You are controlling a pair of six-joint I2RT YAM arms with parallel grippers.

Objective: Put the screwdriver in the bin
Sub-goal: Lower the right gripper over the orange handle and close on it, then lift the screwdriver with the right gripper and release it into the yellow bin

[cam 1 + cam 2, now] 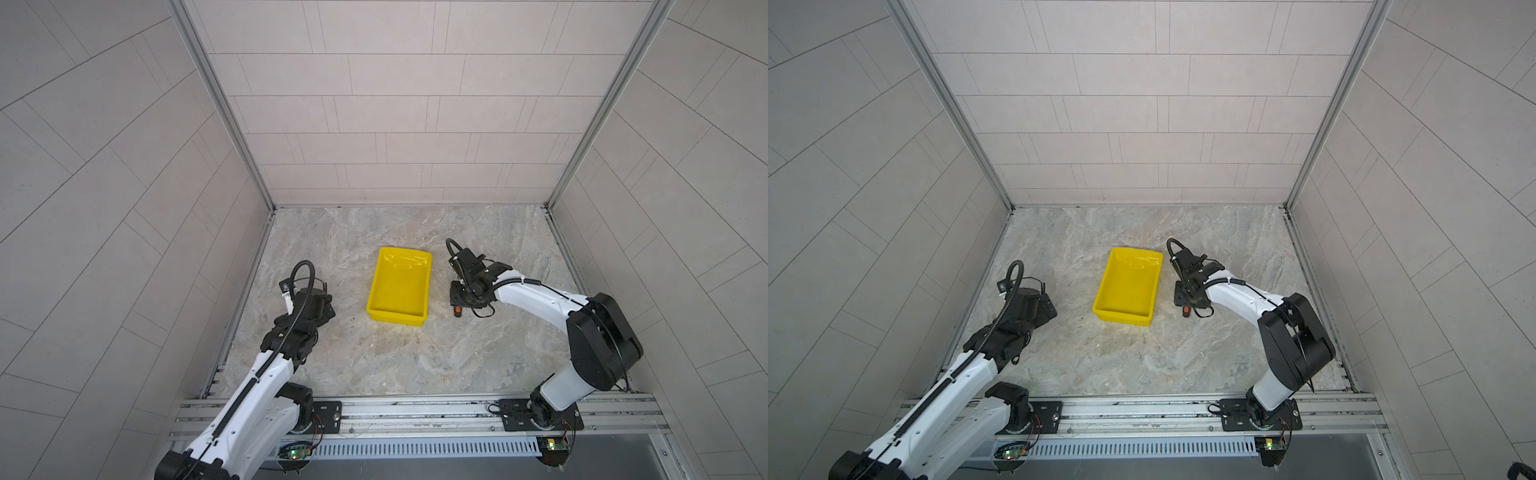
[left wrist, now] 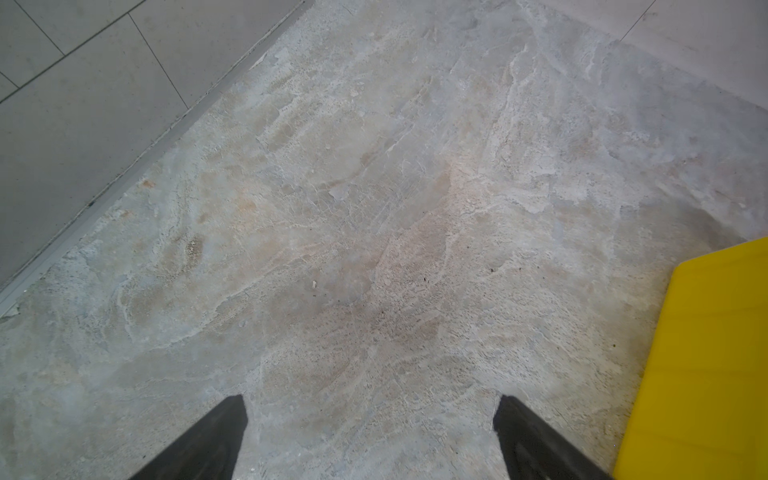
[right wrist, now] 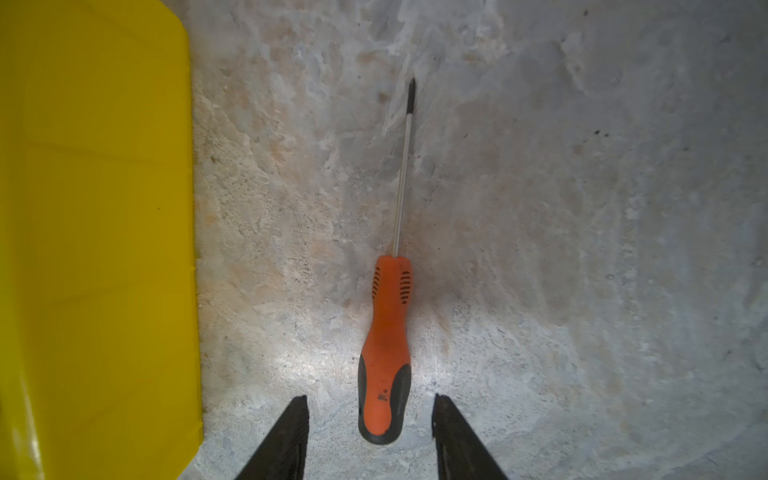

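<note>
Grasp of the screwdriver (image 3: 384, 349) is the step in hand: it lies flat on the table (image 3: 582, 249), just beside the bin (image 3: 95, 249), not in it. My right fingers (image 3: 291, 436) straddle the handle's butt, partly apart, gripping nothing. Next I judge: pinch, lift, clear the rim. My right arm reaches forward, wrist pitched down. My left fingers (image 2: 208, 440) hang wide apart, empty.

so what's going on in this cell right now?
The right claw is down at the screwdriver, which lies flat on the table beside the yellow bin. Its jaws stand either side of the handle's butt end with gaps on both sides, so nothing is gripped yet. The bin looks empty. The left claw hangs open over the table on the bin's other side, holding nothing.
</note>
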